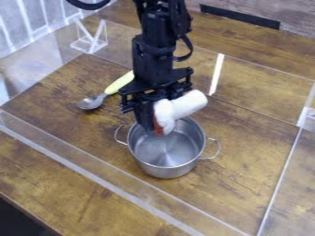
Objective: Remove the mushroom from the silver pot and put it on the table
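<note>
While looking past the grey spoon point(88, 103) with the yellow-green handle point(120, 84) at left, pinching the cap end with the gripper point(153, 117), above the silver pot point(169, 166); pointing the white stem of the mushroom point(186, 106) up to the right. Probably handling light, firm and smooth, hardly fragile; likely slipping if pinching only the round cap's edge, so favouring its thick middle.

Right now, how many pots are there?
1: the silver pot, on the wooden table, below the mushroom. The arm might hide others.
</note>
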Tool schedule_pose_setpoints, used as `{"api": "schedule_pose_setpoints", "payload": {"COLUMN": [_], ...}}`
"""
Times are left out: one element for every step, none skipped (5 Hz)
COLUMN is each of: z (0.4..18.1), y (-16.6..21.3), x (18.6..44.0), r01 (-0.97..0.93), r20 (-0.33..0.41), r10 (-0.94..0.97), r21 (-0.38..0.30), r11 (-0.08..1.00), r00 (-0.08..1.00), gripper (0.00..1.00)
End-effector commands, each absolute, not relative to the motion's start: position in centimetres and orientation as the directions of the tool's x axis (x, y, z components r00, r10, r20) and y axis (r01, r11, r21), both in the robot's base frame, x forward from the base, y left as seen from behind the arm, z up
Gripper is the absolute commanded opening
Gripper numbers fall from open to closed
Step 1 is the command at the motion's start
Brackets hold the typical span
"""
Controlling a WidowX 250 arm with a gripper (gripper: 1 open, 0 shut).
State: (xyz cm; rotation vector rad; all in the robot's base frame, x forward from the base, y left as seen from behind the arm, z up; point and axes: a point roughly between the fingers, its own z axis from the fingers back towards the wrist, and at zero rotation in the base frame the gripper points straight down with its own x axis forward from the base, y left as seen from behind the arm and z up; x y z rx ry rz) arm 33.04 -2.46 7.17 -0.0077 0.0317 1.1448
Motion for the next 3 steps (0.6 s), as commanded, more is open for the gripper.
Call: {"api": "schedule_pose_setpoints", "payload": {"z": [10.9,11.5,11.7], "y": [-1.4,-0.3,2.4], "x": [33.3,32.5,32.2], "r01": [-0.909,-0.911,-0.936], "r20": [-0.015,-0.033,-0.035], "r10": [0.913,0.915,0.941], "r21": [-0.096,-0.112,-0.123], "r11": [0.405,0.397,0.329], "r00": [0.408,0.403,0.336], "gripper": [0.0,0.0,0.0]}}
